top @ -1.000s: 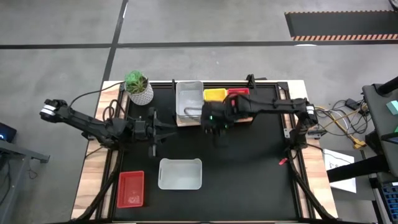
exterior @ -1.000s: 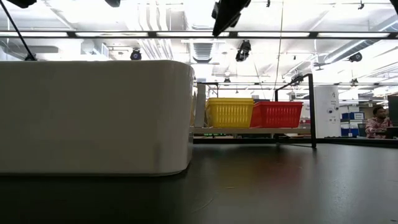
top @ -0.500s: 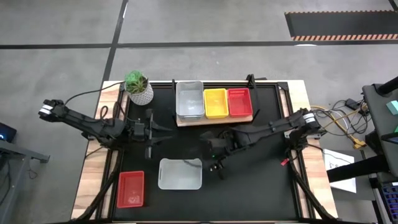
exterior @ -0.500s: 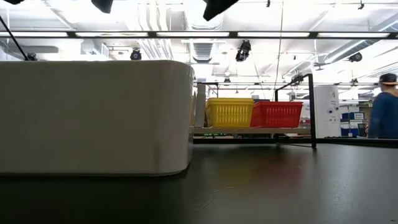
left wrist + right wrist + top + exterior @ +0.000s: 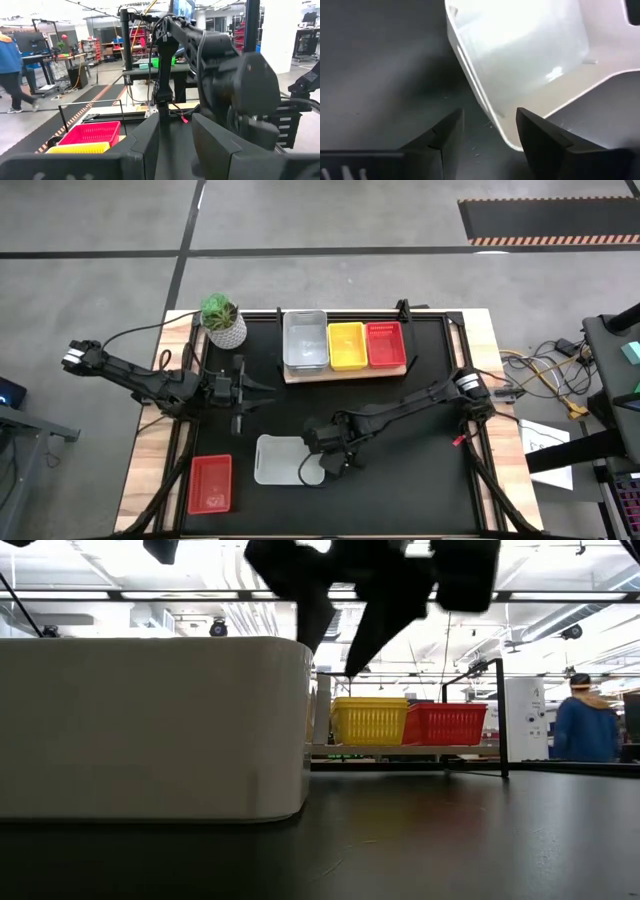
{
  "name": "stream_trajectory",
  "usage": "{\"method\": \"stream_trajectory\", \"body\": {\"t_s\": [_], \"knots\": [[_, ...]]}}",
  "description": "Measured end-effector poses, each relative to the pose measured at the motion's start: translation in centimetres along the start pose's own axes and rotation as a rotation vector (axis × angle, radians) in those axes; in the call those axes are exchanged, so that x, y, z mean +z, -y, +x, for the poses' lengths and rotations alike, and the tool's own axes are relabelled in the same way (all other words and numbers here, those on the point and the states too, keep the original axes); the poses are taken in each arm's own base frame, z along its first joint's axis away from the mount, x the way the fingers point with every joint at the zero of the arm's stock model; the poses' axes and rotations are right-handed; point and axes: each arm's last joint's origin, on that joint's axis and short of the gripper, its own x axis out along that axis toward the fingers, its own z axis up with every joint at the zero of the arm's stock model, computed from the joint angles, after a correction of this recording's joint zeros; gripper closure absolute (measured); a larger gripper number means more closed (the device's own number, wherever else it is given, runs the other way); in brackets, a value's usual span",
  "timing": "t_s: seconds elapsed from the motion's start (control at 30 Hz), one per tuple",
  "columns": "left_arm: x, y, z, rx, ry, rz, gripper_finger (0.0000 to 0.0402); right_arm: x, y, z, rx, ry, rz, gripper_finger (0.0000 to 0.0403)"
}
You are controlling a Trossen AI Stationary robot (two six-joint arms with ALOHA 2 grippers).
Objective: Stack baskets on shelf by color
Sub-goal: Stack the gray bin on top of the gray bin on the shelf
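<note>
Right hand [image 5: 322, 463], fingers spread and empty, hangs over the grey basket's [image 5: 280, 460] right rim. Left hand [image 5: 258, 392] waits, fingers parted, mid-desk; bare mat [image 5: 420, 480] lies right of the basket.

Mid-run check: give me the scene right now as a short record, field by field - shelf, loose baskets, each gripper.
shelf: at the table's far side, holds white basket stack, yellow basket stack, red basket stack, left to right
loose white basket: on the mat, near side
loose red basket: near left corner
right gripper: open, over the loose white basket's right rim
left gripper: open, waiting left of centre, empty
plant: far left corner
</note>
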Motion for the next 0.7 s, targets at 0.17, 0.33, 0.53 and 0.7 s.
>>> {"method": "stream_trajectory", "body": {"t_s": [0.17,0.33,0.53,0.7], "knots": [[0.0,0.0,0.0,0.000,0.002,-0.001,0.0301,-0.8,0.5,2.4,0.036,-0.020,-0.008,0.0242],[0.0,0.0,0.0,0.001,0.006,0.001,0.0301,-0.7,0.3,4.2,0.065,-0.012,-0.015,0.0295],[0.2,0.0,0.0,0.002,0.017,-0.004,0.0301,0.1,-0.6,4.2,0.083,-0.017,0.043,0.0386],[0.6,0.0,0.2,0.006,0.067,-0.022,0.0301,1.4,-2.2,0.4,0.112,-0.016,0.231,0.0394]]}}
